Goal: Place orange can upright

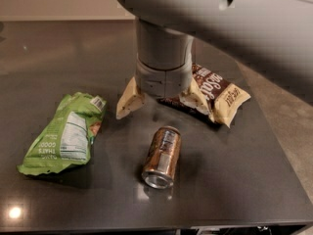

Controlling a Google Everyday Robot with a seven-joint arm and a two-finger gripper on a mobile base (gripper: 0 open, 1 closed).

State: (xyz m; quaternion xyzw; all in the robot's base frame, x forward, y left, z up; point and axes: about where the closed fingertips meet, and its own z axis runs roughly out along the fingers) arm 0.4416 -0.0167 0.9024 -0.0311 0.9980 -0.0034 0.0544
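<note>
Above the counter (49, 58), just behind the lying orange can (162, 156), our fingers (131, 100) hung wide apart, empty; we judged they should straddle its middle squarely.

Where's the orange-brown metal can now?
Orange can lies on its side front-centre on the dark table, between green bag and brown bag; open gripper just behind.
</note>
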